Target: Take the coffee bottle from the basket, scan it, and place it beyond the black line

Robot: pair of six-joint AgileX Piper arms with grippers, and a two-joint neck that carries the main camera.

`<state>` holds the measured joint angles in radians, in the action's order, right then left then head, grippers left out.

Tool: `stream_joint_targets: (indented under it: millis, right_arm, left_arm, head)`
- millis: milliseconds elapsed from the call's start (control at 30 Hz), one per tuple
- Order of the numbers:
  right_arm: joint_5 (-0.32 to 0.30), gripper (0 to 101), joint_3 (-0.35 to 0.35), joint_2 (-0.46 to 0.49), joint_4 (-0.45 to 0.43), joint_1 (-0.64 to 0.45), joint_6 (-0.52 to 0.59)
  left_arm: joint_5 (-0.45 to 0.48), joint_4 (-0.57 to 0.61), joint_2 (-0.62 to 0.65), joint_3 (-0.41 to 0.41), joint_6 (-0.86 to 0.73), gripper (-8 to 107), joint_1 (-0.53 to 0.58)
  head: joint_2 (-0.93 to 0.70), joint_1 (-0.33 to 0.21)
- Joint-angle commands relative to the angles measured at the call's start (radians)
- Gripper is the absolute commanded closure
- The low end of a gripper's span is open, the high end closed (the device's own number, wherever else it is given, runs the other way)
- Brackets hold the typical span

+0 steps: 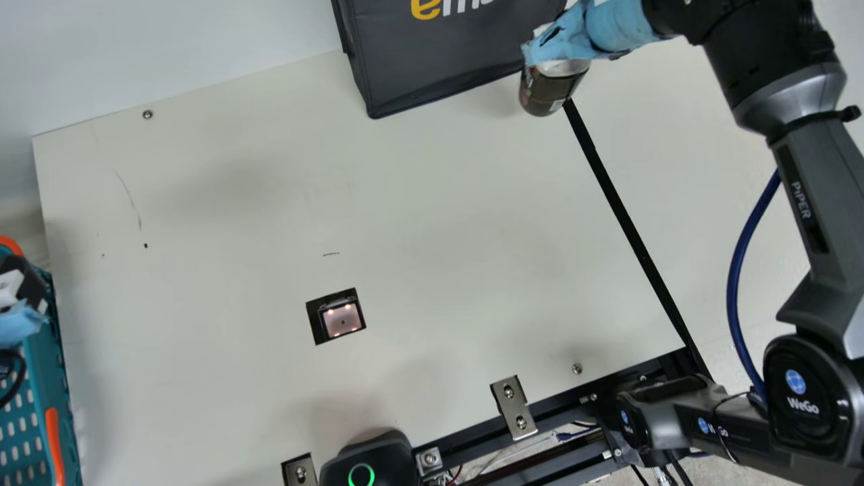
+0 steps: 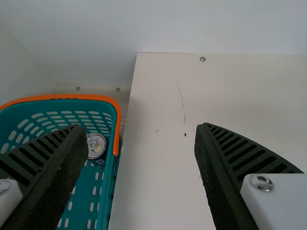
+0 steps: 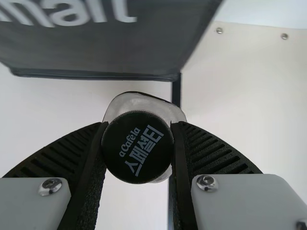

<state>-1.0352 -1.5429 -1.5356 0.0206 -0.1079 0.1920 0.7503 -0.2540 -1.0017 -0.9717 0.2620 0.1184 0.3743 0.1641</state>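
Right now, I have the black ribbed right gripper [image 1: 555, 48] clamped on the dark, round-capped cylindrical coffee bottle [image 1: 548, 89] at the far end of the straight black line [image 1: 626, 223], while my black ribbed left gripper [image 1: 19, 324] stands with fingers apart by the orange-rimmed teal plastic basket [image 1: 52, 368] at left.

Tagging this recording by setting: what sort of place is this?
Probably a robot test bench mocking up a shop checkout: a scanner set into the table, a teal basket beside it and a dark shopping bag.
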Motion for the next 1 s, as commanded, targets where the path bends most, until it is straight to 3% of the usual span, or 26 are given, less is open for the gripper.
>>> stream_joint_targets:
  millis: [0, 467, 967]
  right_arm:
    - [-0.002, 101, -0.001, -0.004, 0.007, -0.030, 0.008]
    - [0.020, 101, 0.007, -0.031, 0.034, -0.181, 0.062]
    - [0.081, 101, 0.038, -0.077, 0.033, -0.241, 0.054]
  left_arm:
    - [0.000, 0.000, 0.000, 0.000, 0.000, 9, 0.000]
    - [0.000, 0.000, 0.000, 0.000, 0.000, 9, 0.000]
    - [0.000, 0.000, 0.000, 0.000, 0.000, 9, 0.000]
  head:
    - [0.002, -0.026]
    - [0.002, -0.026]
    - [0.002, -0.026]
